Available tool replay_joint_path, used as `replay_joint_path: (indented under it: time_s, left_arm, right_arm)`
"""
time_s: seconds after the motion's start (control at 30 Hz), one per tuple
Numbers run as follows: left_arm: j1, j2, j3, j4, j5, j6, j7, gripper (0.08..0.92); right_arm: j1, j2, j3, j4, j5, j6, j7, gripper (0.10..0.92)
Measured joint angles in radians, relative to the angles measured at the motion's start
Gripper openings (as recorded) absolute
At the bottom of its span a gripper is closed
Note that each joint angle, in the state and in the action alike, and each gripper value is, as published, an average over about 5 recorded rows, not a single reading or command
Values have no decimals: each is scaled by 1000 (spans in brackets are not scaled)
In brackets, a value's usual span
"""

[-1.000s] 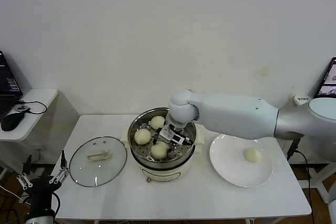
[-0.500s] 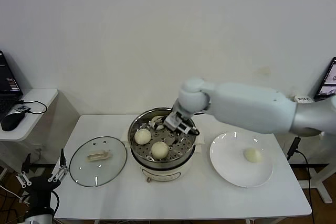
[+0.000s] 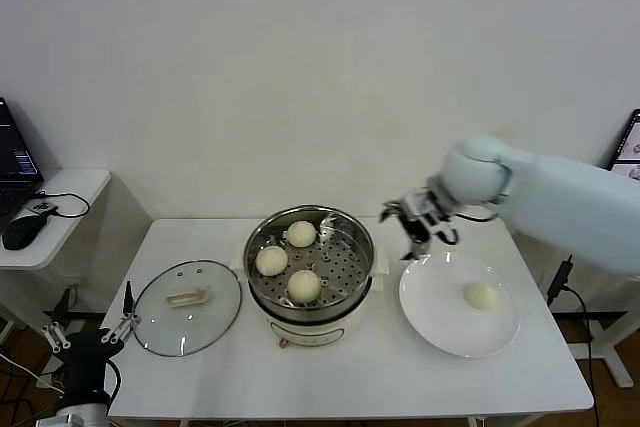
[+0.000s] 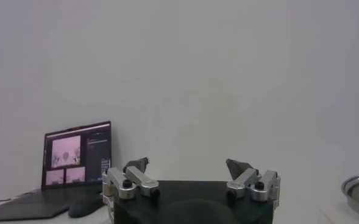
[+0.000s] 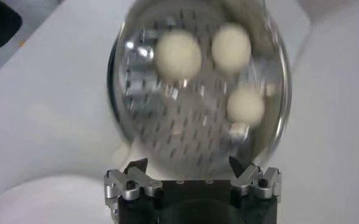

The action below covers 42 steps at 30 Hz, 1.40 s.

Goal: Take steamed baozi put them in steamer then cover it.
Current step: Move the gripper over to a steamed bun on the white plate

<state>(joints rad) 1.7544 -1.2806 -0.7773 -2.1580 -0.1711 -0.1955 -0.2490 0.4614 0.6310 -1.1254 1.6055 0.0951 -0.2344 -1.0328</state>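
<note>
The right claw (image 3: 420, 222) hangs with its jaws spread and nothing in them, between the steamer (image 3: 310, 262) and the white plate (image 3: 430, 322); the one baozi (image 3: 482, 295) not yet loaded lies on that plate, below the claw and to its outer side, away from the steamer. This round bun sets no grip axis, and three baozi (image 3: 303, 286) already sit on the perforated tray. The left claw (image 3: 95, 332), also open and empty, waits off the counter (image 3: 340, 377) edge just beside the glass cover (image 3: 187, 307), so the right is plainly nearer the last bun
</note>
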Motion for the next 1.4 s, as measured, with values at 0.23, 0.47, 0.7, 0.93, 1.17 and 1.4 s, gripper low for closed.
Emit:
replay_joint_path:
  time_s: [0.23, 0.47, 0.7, 0.93, 1.17, 1.4]
  left_arm:
    - [3, -3, 7, -8, 7, 2, 1, 823]
    - [15, -11, 8, -18, 20, 8, 1, 823]
    - [29, -15, -1, -20, 22, 7, 1, 823]
    - [35, -17, -13, -20, 21, 7, 1, 823]
    - [33, -20, -17, -13, 20, 7, 1, 823]
    - [30, -21, -18, -6, 19, 7, 1, 823]
  right_arm:
    - [-163, -101, 129, -51, -78, 31, -19, 823]
    - [-362, -124, 299, -142, -169, 77, -36, 823]
    - [-505, -103, 424, -234, -259, 113, -34, 823]
    - [-590, -52, 493, -316, -325, 132, -31, 823]
    - [-632, -2, 533, -381, -375, 147, -25, 823]
    - [-661, 32, 558, -427, -414, 152, -22, 823]
